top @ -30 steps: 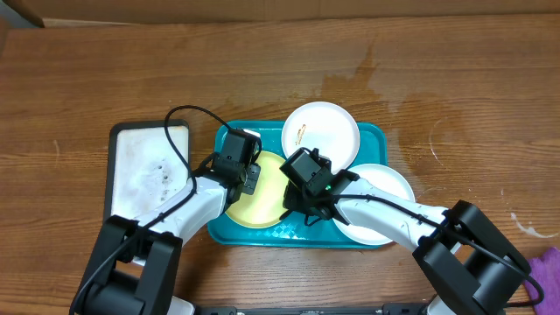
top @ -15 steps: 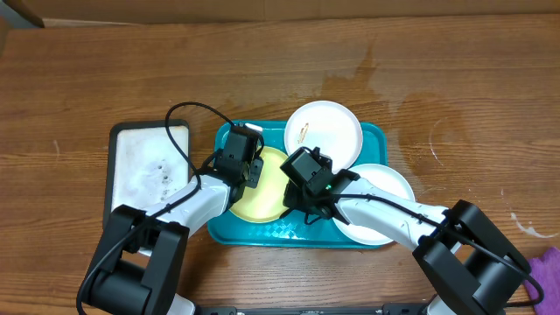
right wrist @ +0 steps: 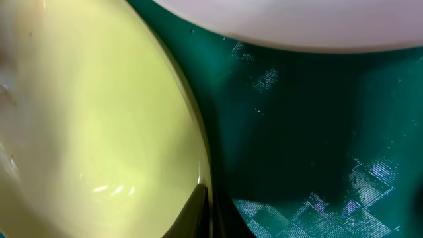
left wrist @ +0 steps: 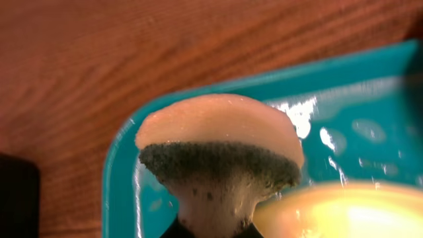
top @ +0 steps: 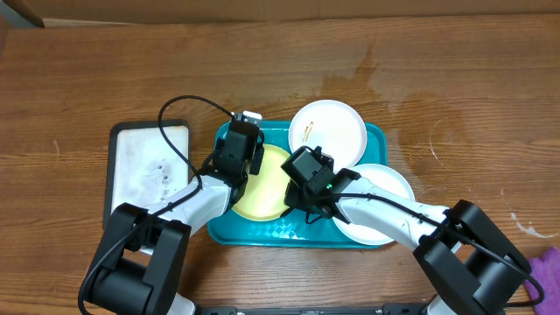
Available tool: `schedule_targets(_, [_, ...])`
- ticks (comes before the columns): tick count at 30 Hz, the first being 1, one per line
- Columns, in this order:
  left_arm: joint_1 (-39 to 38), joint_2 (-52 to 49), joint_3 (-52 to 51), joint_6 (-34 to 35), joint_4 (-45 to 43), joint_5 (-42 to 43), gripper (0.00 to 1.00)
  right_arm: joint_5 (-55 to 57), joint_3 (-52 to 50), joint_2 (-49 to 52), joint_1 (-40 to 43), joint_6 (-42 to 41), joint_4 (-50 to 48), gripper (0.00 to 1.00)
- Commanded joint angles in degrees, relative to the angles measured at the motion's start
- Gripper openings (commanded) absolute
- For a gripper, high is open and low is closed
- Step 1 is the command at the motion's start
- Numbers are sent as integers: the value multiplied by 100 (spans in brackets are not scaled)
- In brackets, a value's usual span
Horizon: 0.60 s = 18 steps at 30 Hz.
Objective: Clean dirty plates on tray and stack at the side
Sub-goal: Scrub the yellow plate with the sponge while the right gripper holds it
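Observation:
The teal tray (top: 372,236) holds a yellow-green plate (top: 261,188) at its left and a white plate (top: 328,131) with an orange smear at its far side. A second white plate (top: 385,197) lies over the tray's right rim. My right gripper (right wrist: 210,211) is shut on the yellow-green plate's (right wrist: 92,119) right rim, low over the tray floor (right wrist: 310,132). My left gripper (left wrist: 208,230) is shut on a tan sponge (left wrist: 218,142) with a dark scouring layer. It hovers over the tray's far-left corner (left wrist: 125,165), next to the yellow-green plate's edge (left wrist: 344,211).
A smaller white tray with a black rim (top: 144,171) lies left of the teal tray. A wet patch (top: 367,83) darkens the wooden table behind the tray. A purple object (top: 549,262) shows at the right edge.
My left gripper has carried the sponge from the yellow-green plate's left rim toward the tray's far-left corner. The right gripper has kept its hold on the plate.

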<state>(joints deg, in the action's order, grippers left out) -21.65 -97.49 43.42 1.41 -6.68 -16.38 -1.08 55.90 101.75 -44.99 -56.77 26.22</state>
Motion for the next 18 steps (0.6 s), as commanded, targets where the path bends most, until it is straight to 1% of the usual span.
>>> schedule_targets(1, [63, -98, -13, 52, -542, -533, 4, -9, -44, 44, -37, 107, 109, 4])
schedule_targets(5, [61, -90, -11, 46, -1311, -957, 4, -9, -44, 44, -37, 107, 109, 4])
schedule_targets(8, [37, 157, 87, -17, -1419, -1014, 4, -7, -44, 44, -37, 107, 107, 4])
schedule_targets(10, [-28, 474, 181, -13, -1088, -992, 4, -7, -44, 44, -37, 105, 107, 4])
schedule_targets(11, [-109, 809, 254, -13, -570, -914, 4, -9, -44, 44, -37, 105, 107, 4])
schedule_targets(13, [-197, 1174, 275, -11, 39, -717, 4, -9, -44, 44, -37, 105, 107, 4])
schedule_targets(16, [-278, 1574, 275, -4, 1147, 122, 4, -11, -44, 44, -37, 105, 103, 4])
schedule_targets(18, [-278, 1582, 275, 15, 1580, 573, 4, -13, -44, 44, -37, 105, 85, 4])
